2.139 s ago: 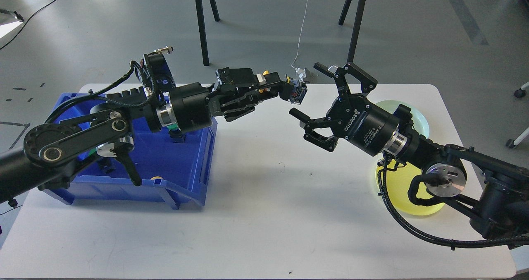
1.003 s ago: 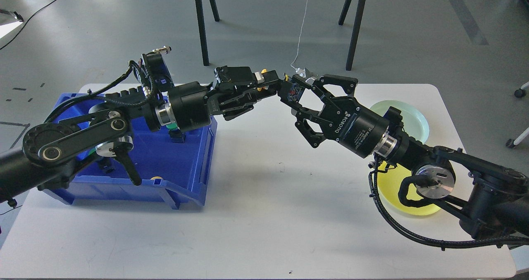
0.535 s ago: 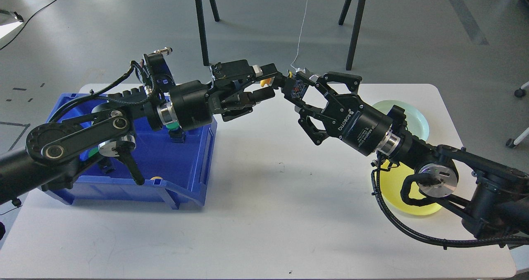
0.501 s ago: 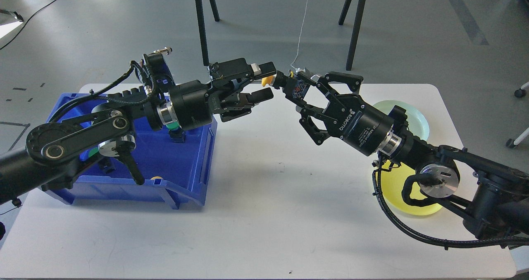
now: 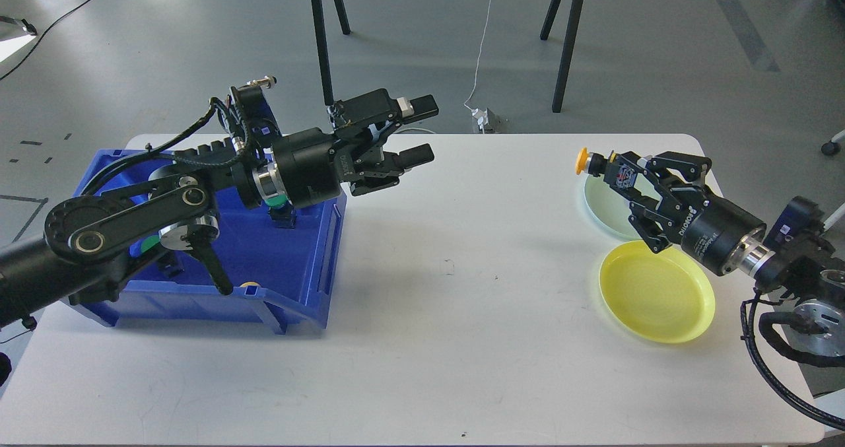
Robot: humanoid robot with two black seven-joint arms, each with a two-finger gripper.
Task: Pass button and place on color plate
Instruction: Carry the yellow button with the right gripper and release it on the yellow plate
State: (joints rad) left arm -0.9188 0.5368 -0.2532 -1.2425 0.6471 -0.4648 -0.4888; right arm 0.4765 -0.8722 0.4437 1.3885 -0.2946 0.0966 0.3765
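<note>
Right claw pinches the yellow-capped black push button, holding it in the air over the pale green round plate, just behind the yellow round plate. Left claw, fingers spread, hangs empty beside the blue plastic bin on the white table.

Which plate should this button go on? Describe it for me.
On the white table's right side lie two plates, near the right gripper holding the yellow-capped button. Take the nearer plate: bright yellow, unlike the pale green plate behind it.
</note>
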